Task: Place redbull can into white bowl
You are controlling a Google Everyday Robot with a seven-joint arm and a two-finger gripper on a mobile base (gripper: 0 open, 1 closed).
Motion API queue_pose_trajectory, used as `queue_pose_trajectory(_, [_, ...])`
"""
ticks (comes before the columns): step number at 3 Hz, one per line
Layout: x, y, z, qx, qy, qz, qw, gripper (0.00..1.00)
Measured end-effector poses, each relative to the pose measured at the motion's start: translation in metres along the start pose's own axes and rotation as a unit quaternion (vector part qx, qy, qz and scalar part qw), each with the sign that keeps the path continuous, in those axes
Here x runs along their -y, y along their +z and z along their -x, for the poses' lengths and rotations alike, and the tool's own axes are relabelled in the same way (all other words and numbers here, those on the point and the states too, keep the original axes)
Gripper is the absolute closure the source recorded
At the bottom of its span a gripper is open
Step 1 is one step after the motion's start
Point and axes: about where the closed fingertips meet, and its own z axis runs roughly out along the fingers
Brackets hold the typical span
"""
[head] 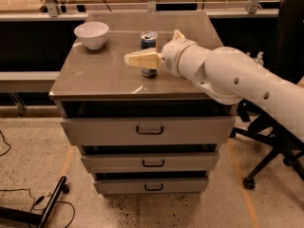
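Reaching across the grey flat-topped desk [102, 77], the cream two-finger pincer [153, 46] on the white arm stood wide. One finger [141, 59] crossed in front of the slim blue-and-silver metal redbull can [148, 40], and the other showed behind and to the right of it. The can stood upright near the middle of the desk, apparently between the fingers but not clamped. The small round glossy white bowl [91, 34] sat well apart, toward the far left corner. Closing off-centre would likely tip or shove the can, tall and narrow as it was. A loose hold might let it slip on the carry, and a hard drop could rock the bowl.
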Motion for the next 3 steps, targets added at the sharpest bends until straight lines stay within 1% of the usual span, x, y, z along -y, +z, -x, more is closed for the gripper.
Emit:
queue_pose_trajectory(1, [-0.002, 0.015, 0.001, 0.014, 0.002, 0.005, 0.9999, 0.0])
queue_pose_trajectory(2, [-0.004, 0.027, 0.003, 0.031, 0.0, 0.008, 0.9995, 0.16])
queue_pose_trajectory(3, [-0.009, 0.04, 0.004, 0.047, 0.006, 0.014, 0.9988, 0.39])
